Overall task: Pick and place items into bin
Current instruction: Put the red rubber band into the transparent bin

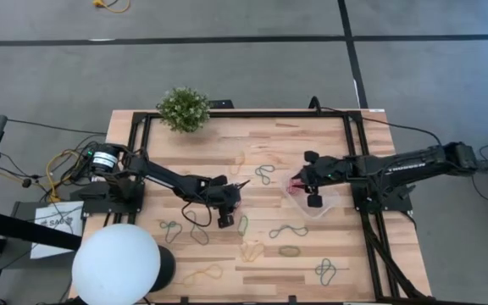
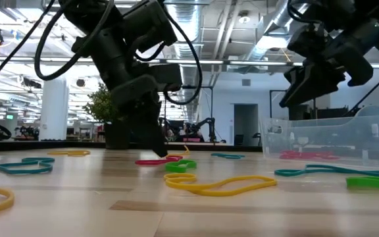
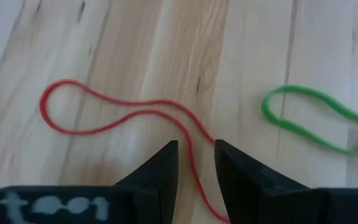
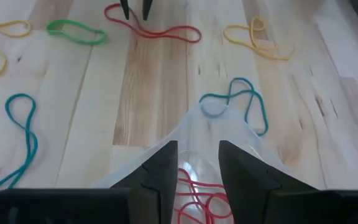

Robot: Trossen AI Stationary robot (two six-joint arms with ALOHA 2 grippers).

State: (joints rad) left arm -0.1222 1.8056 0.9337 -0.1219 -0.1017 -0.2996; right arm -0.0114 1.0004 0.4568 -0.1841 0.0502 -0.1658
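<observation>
A red rubber band [image 3: 104,118] lies flat on the wood table, and my left gripper [image 3: 197,152] is down at it, open, with one finger on each side of one strand. In the low view its fingers [image 2: 155,146] reach the tabletop by this band [image 2: 151,160]. My right gripper [image 4: 194,158] is open and empty, hovering over the clear bin [image 4: 229,134]; red bands [image 4: 197,199] lie inside. In the high view the bin [image 1: 322,203] sits right of centre, under that gripper [image 1: 302,181]. More loops are scattered on the table: green [image 3: 319,121], teal [image 4: 241,99], yellow [image 4: 253,37]. My left gripper comes from above, pointing down, with its fingers astride one strand of the red band [image 3: 188,146] near the loop's end. The strand runs along the gap, close to one finger [image 3: 225,162]. The band lies flat and slack on the table. Whether the fingers touch it, I cannot tell.
A potted plant [image 1: 183,108] stands at the table's far edge. A white globe [image 1: 115,264] covers the near left corner. Black frame rails [image 1: 354,152] border the table. Loose bands lie toward the near edge: teal [image 1: 288,230], green [image 1: 289,251], yellow [image 1: 203,274].
</observation>
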